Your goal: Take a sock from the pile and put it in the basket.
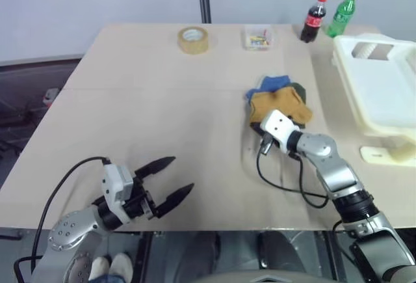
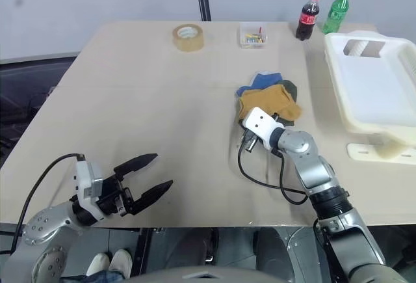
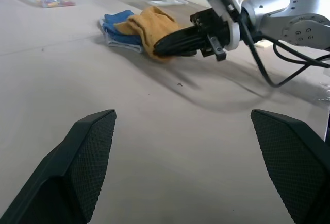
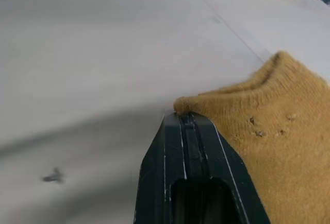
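Two claws are in view. The left claw [image 1: 170, 181] is nearest, at the near edge of the counter [image 1: 143, 101], with both black fingers spread wide and nothing between them; the broad stretch of counter ahead of it and out to the left edge is bare. The right claw [image 3: 167, 44] reaches forward over the middle of the counter, its two fingers pressed flat together at the near edge of the sock [image 1: 281, 105]; the right wrist view shows the closed tips meeting a folded edge of the mustard fabric, but whether fabric is pinched between them cannot be told. One pile [image 1: 276, 97] lies just beyond that claw, made of three colours: one mustard-yellow sock on top, one blue sock [image 1: 274, 82] under it toward the far side, and one dark grey-green sock [image 1: 299, 92] at its right. The mustard sock is crumpled, with its long axis running roughly from near-left to far-right. One white basket [image 1: 380, 91] stands to the right of the pile, well apart from it, hard against the counter's right edge, with open counter between them. Along the far edge stand one roll of tape [image 1: 193, 40], one small clear box [image 1: 257, 38], and two bottles: one dark cola bottle [image 1: 314, 17] and one green bottle [image 1: 342, 13].
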Controlling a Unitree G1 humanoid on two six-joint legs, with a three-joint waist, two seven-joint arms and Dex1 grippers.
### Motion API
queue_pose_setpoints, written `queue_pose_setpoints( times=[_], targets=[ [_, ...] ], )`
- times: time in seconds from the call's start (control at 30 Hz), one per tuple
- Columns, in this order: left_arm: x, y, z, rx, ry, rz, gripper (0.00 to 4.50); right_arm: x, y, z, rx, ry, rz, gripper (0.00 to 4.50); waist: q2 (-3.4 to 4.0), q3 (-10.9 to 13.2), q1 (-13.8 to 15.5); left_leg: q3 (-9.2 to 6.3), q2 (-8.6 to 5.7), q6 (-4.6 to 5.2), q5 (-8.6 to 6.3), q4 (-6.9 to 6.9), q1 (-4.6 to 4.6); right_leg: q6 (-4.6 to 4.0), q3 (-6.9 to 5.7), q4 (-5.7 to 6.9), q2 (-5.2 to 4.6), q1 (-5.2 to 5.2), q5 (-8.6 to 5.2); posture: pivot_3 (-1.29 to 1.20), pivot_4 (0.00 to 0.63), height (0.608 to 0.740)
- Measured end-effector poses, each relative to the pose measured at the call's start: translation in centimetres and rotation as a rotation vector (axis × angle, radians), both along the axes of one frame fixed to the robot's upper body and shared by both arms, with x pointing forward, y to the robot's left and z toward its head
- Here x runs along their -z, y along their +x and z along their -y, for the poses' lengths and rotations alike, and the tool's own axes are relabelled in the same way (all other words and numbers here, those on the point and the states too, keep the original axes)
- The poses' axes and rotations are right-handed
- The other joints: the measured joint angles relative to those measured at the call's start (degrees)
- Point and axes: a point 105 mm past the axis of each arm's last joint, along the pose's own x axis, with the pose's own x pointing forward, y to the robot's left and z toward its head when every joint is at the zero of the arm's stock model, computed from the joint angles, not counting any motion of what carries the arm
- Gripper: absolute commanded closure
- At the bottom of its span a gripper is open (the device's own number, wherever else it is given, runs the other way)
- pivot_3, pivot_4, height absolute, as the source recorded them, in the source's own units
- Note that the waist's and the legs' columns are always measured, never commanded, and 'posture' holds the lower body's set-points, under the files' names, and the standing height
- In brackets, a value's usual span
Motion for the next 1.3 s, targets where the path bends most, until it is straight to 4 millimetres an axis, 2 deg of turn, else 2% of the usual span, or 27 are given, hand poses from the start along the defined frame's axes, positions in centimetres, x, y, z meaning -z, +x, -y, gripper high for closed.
queue_pose_setpoints(
  times=[0.1, 0.2, 0.3, 0.4, 0.5, 0.63, 0.7, 0.73, 0.8, 0.83, 0.87, 0.93, 0.97, 1.0, 1.03, 1.07, 1.13, 1.3],
  targets=[
    [-0.1, 0.0, 0.0, 0.001, 0.000, 0.003, 0.00, -0.4, -0.6, -0.2, -0.025, 0.031, -0.038, 4.46, 0.01, 0.0, 0.0, 0.00, 0.00, 0.00, 0.00, 0.00, -0.01, 0.00, 0.01, -0.02, -0.01, 0.00, 0.00, 0.00, 0.150, 0.738],
    [-0.2, 0.2, 0.1, 0.003, 0.001, 0.010, 0.00, -1.2, -1.9, -1.1, -0.095, 0.037, -0.061, 4.46, 0.01, 0.0, 0.0, 0.00, 0.01, 0.00, 0.00, -0.01, -0.01, 0.00, 0.01, -0.02, -0.03, -0.01, 0.00, 0.00, 0.150, 0.738],
    [0.0, 0.2, 0.1, 0.003, -0.001, 0.009, 0.00, -1.4, -2.4, -2.0, -0.123, 0.031, -0.087, 4.46, 0.01, 0.0, -0.1, 0.00, 0.02, 0.00, 0.00, -0.01, 0.01, 0.00, 0.01, 0.00, -0.03, 0.00, 0.00, 0.00, 0.150, 0.738],
    [0.4, 0.1, 0.4, 0.008, -0.007, -0.006, 0.00, -1.8, -3.1, -5.0, -0.186, 0.058, -0.141, 4.46, 0.02, 0.0, -0.3, 0.00, 0.04, 0.00, 0.00, -0.02, -0.01, -0.01, 0.03, 0.04, -0.03, -0.07, 0.00, 0.00, 0.150, 0.738],
    [0.4, 0.1, 0.4, 0.009, -0.007, -0.006, 0.00, -4.1, -4.1, -7.8, -0.270, 0.137, -0.143, 4.46, 0.03, 0.0, -0.2, 0.00, 0.02, 0.00, 0.00, -0.03, -0.09, -0.01, 0.04, 0.05, -0.06, -0.21, 0.00, 0.00, 0.150, 0.738],
    [0.7, -0.2, 0.2, 0.003, -0.005, -0.024, 0.00, -8.0, -5.9, -9.0, -0.348, 0.269, -0.186, 4.46, 0.03, 0.0, 0.1, -0.03, -0.02, 0.00, -0.01, -0.03, -0.18, -0.01, 0.01, 0.00, -0.29, -0.24, 0.00, 0.00, 0.150, 0.738],
    [0.8, -0.3, 0.1, -0.004, -0.004, -0.028, 0.00, -9.9, -6.4, -7.8, -0.339, 0.361, -0.231, 4.46, 0.02, 0.0, 0.3, -0.08, -0.02, -0.01, -0.01, -0.04, -0.19, -0.01, -0.04, -0.02, -0.33, -0.22, 0.00, 0.00, 0.150, 0.738],
    [0.8, -0.3, -0.1, -0.010, -0.002, -0.031, 0.00, -10.2, -6.3, -7.3, -0.326, 0.382, -0.243, 4.46, 0.02, 0.0, 0.2, -0.08, -0.02, -0.01, -0.02, -0.05, -0.18, -0.01, -0.02, -0.02, -0.34, -0.23, 0.01, 0.00, 0.150, 0.738],
    [0.8, -0.4, -0.2, -0.014, 0.000, -0.032, 0.00, -10.1, -6.0, -5.0, -0.254, 0.420, -0.308, 4.46, 0.02, 0.0, 0.3, -0.08, -0.02, -0.01, -0.02, -0.06, -0.19, -0.02, -0.03, -0.03, -0.36, -0.23, 0.00, 0.00, 0.150, 0.738],
    [0.8, -0.4, -0.3, -0.016, 0.001, -0.030, 0.00, -9.4, -5.7, -3.4, -0.199, 0.403, -0.335, 4.46, -0.03, 0.0, 0.4, -0.10, -0.04, -0.01, -0.02, -0.08, -0.19, -0.03, -0.05, -0.06, -0.39, -0.21, 0.00, 0.00, 0.150, 0.738],
    [0.7, -0.5, -0.5, -0.025, 0.004, -0.030, 0.00, -7.8, -5.3, -1.1, -0.101, 0.375, -0.389, 4.46, -0.06, 0.0, 0.5, -0.09, -0.04, 0.00, -0.02, -0.10, -0.20, -0.03, -0.06, -0.14, -0.39, -0.19, 0.00, 0.00, 0.150, 0.738],
    [0.9, -0.6, -0.6, -0.028, 0.005, -0.036, 0.00, -5.7, -4.8, 1.6, 0.022, 0.354, -0.463, 4.46, 0.04, 0.0, 0.1, 0.05, -0.05, 0.01, -0.02, -0.17, -0.27, -0.03, 0.10, -0.09, -0.39, -0.31, 0.00, 0.00, 0.150, 0.738],
    [0.7, -0.5, -0.5, -0.025, 0.005, -0.030, 0.00, -5.2, -4.8, 2.1, 0.046, 0.344, -0.476, 4.46, 0.06, 0.0, -0.2, 0.16, 0.00, 0.01, -0.01, -0.19, -0.27, -0.03, 0.19, -0.02, -0.33, -0.39, 0.00, 0.00, 0.150, 0.738],
    [0.3, -0.2, -0.3, -0.014, 0.002, -0.008, 0.00, -3.0, -4.6, 4.2, 0.141, 0.300, -0.512, 4.46, 0.05, 0.0, -0.1, 0.13, 0.03, 0.01, -0.01, -0.23, -0.23, -0.08, 0.12, -0.01, -0.30, -0.37, -0.04, 0.00, 0.150, 0.738],
    [0.3, -0.2, -0.3, -0.014, 0.001, -0.007, 0.00, -2.7, -4.6, 4.5, 0.152, 0.297, -0.517, 4.46, 0.03, 0.0, -0.1, 0.13, 0.03, 0.01, -0.01, -0.23, -0.22, -0.09, 0.12, -0.01, -0.28, -0.36, -0.04, 0.00, 0.150, 0.738],
    [0.1, 0.0, -0.3, -0.011, -0.002, 0.002, 0.00, 0.9, -4.4, 8.0, 0.314, 0.218, -0.573, 4.46, 0.02, 0.0, 0.1, 0.13, -0.01, 0.01, -0.01, -0.23, -0.24, -0.09, 0.10, -0.02, -0.30, -0.34, -0.04, 0.00, 0.150, 0.738],
    [0.4, 0.0, -0.4, -0.017, -0.002, -0.012, 0.00, 1.1, -4.3, 9.0, 0.330, 0.192, -0.535, 4.46, 0.14, -0.1, -0.1, 0.38, -0.02, 0.03, -0.02, -0.21, -0.13, -0.05, 0.30, 0.00, -0.29, -0.30, -0.04, 0.00, 0.150, 0.738],
    [0.0, 0.3, -0.3, -0.003, -0.003, 0.011, 0.00, 1.5, -4.6, 9.8, 0.324, 0.128, -0.496, 4.46, 0.03, -0.1, 0.0, 0.22, 0.02, 0.04, -0.01, -0.06, 0.05, -0.04, 0.14, -0.01, -0.06, 0.00, -0.04, 0.00, 0.150, 0.738]
  ],
)
